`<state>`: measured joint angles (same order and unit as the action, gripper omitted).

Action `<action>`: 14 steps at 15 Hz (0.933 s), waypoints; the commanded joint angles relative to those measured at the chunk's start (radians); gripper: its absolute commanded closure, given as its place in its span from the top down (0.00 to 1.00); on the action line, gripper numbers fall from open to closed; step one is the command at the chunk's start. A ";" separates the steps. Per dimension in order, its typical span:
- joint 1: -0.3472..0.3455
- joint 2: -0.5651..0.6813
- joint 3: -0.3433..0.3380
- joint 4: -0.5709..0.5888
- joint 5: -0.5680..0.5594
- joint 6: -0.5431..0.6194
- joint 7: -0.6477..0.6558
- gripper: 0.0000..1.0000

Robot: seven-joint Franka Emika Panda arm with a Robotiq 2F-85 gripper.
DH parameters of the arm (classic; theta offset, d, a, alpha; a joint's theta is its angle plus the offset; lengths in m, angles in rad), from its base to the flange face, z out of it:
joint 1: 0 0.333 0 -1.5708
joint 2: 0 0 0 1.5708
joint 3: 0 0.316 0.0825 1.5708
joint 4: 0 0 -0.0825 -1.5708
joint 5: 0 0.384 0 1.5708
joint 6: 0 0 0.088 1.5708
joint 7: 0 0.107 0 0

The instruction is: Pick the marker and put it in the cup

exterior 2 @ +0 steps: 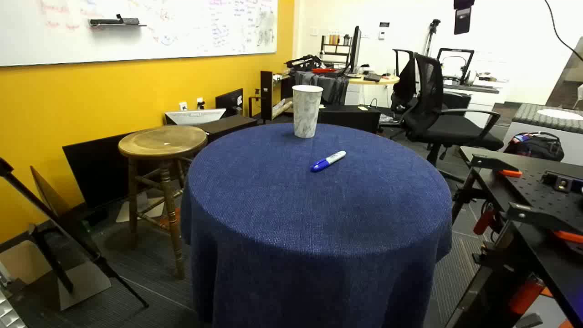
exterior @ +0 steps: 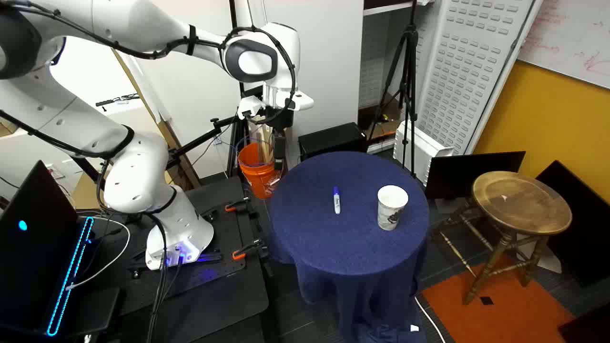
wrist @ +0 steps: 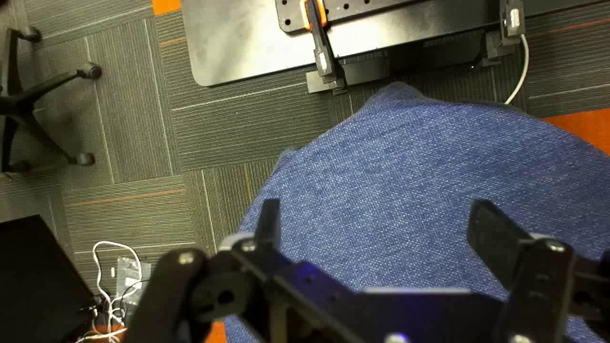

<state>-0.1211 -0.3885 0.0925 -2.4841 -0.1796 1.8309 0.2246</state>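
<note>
Carrying the gripper at the end of a white robot arm, pointing downward near the arm-side rim of the round, blue-draped table. Holding both fingers wide apart, in the released condition, framing part of the table between them in the wrist view.

Supporting the marker flat on the table, near the middle, well apart from the gripper. Showing its blue cap and white barrel in both exterior views, setting the barrel end closer to the cup than the cap end. Supporting the cup upright on the same table, close to the rim and clear of the marker, facing its mouth upward and displaying a mottled grey pattern.

Seating the arm on a black bench, lining the bench edge with orange-tipped clamps. Including a wooden stool beside the table in both exterior views. Showing an orange bucket next to the table rim, appearing partly behind the gripper in an exterior view. Displaying a handwritten whiteboard on a yellow wall in both exterior views.
</note>
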 commanded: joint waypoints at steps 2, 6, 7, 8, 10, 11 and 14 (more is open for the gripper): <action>0.025 0.001 -0.023 0.001 -0.008 -0.003 0.008 1.00; 0.025 0.001 -0.023 0.001 -0.008 -0.003 0.008 1.00; 0.025 0.000 -0.022 0.000 -0.013 -0.003 0.007 1.00; 0.027 -0.005 -0.023 -0.006 -0.028 0.013 -0.005 1.00; 0.025 -0.009 -0.022 -0.017 -0.102 0.059 -0.032 1.00; 0.023 -0.007 -0.023 -0.018 -0.140 0.078 -0.031 1.00; 0.019 0.008 -0.043 -0.027 -0.247 0.167 -0.089 1.00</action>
<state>-0.1115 -0.3876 0.0802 -2.4939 -0.3447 1.9213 0.1902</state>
